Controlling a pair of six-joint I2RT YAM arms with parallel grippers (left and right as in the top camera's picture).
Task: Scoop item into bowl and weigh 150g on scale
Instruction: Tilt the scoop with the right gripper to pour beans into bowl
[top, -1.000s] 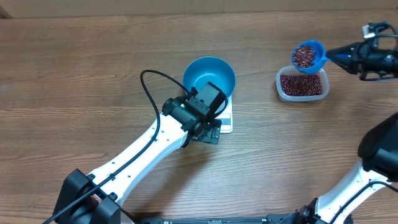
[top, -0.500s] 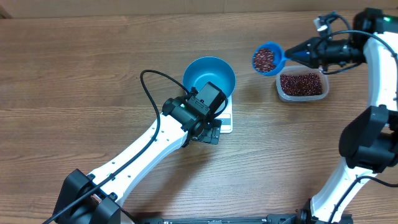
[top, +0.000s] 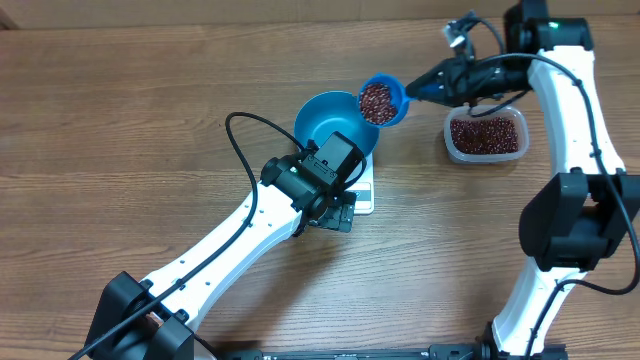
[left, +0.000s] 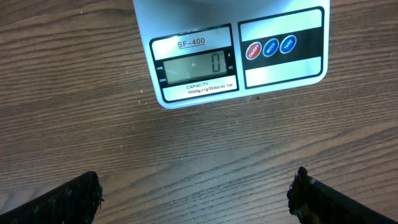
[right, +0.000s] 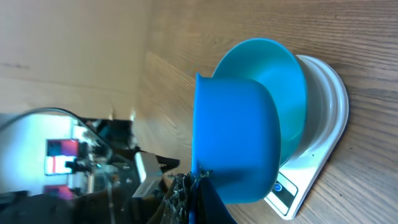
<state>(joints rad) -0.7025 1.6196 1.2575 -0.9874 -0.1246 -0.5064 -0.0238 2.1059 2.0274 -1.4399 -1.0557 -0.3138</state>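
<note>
The bright-blue bowl (top: 325, 120) stands on the white scale (top: 366, 192), whose display (left: 194, 64) reads 0. My right gripper (top: 441, 84) is shut on the handle of a small blue scoop (top: 398, 108) heaped with red-brown beans (top: 376, 100). The scoop hangs level over the bowl's right rim. In the right wrist view the scoop's underside (right: 239, 137) covers part of the bowl (right: 283, 74) and scale (right: 323, 134), and the right gripper (right: 196, 193) pinches the handle. My left gripper (left: 196, 196) hovers open over bare wood in front of the scale (left: 280, 56), holding nothing.
A clear plastic tub (top: 455, 147) holding more beans (top: 485, 134) stands to the right of the bowl, under my right arm. The left arm's black cable (top: 238, 150) loops over the table left of the bowl. Bare wood lies all round.
My right arm has carried the full scoop leftward from above the tub to the bowl's right rim. The left arm has not moved.
</note>
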